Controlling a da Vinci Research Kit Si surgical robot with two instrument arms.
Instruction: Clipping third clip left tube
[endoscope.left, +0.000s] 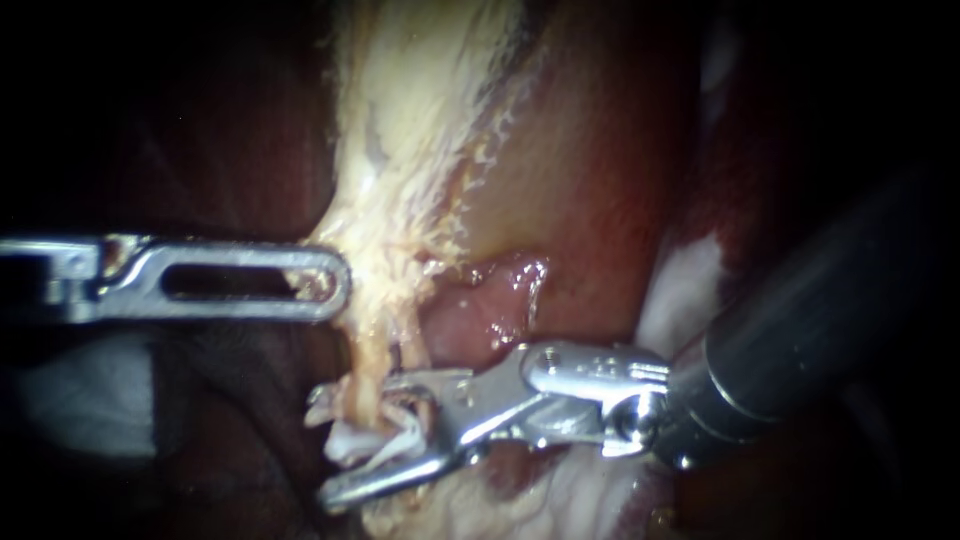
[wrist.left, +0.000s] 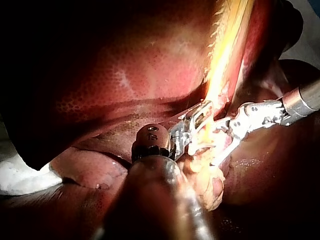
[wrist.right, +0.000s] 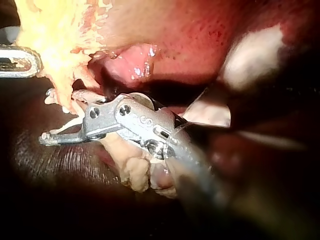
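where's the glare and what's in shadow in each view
Endoscope view: glints on the wet pink tissue, dark around the left instrument. Left wrist view: the pale strand glares bright, the left shaft dark. Right wrist view: the right instrument shines, its shaft in shadow.

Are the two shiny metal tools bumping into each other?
Apart. The endoscope view shows a gap, crossed by pale yellow stringy tissue, between the slotted silver left instrument and the dark-shafted silver right instrument.
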